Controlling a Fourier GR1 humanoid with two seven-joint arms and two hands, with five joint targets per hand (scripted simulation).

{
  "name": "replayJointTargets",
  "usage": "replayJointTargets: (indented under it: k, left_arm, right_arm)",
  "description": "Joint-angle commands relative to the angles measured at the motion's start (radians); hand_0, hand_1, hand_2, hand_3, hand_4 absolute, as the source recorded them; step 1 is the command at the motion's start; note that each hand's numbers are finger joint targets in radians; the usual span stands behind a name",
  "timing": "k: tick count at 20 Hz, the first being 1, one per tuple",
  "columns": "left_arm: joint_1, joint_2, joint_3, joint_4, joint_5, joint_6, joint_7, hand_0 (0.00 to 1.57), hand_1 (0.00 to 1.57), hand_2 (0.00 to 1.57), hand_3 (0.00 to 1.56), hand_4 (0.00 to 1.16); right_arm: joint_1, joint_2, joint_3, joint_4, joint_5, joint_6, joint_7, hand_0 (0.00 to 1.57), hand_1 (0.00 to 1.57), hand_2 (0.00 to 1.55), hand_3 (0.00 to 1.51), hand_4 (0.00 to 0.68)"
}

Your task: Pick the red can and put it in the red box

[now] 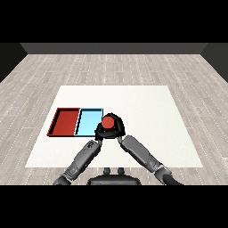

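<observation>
The red can (107, 122) stands upright just past the right edge of the light blue tray (87, 122). My right hand (118, 128) curls round the can from the right and behind. My left hand (98, 132) sits low against the can's left side, over the blue tray's near right corner, partly hidden by the can. The red tray (66, 121) lies left of the blue one and holds nothing.
The two trays lie side by side on the left half of the white table (151, 120). A grey wooden floor surrounds the table on all sides. Both forearms meet near the table's middle front.
</observation>
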Motion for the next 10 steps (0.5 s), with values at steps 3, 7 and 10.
replayJointTargets:
  k: [3,7,10]
  left_arm:
    - [-0.034,-0.011,-0.007,-0.021,-0.047,0.114,0.070,1.52,1.52,1.49,1.40,0.86]
    - [-0.019,-0.010,0.028,0.029,-0.024,0.115,-0.039,1.57,1.57,1.52,1.41,1.00]
    - [0.019,-0.011,0.016,-0.010,-0.040,0.134,-0.033,1.57,1.57,1.52,1.41,0.94]
  right_arm:
    - [0.002,0.006,0.048,0.044,-0.072,-0.014,-0.083,1.55,1.55,1.46,1.38,0.605]
    - [-0.042,0.006,0.069,-0.017,-0.043,-0.064,0.047,1.47,1.47,1.45,1.38,0.609]
    - [-0.060,0.006,0.012,0.034,-0.081,-0.010,-0.018,1.44,1.44,1.44,1.38,0.622]
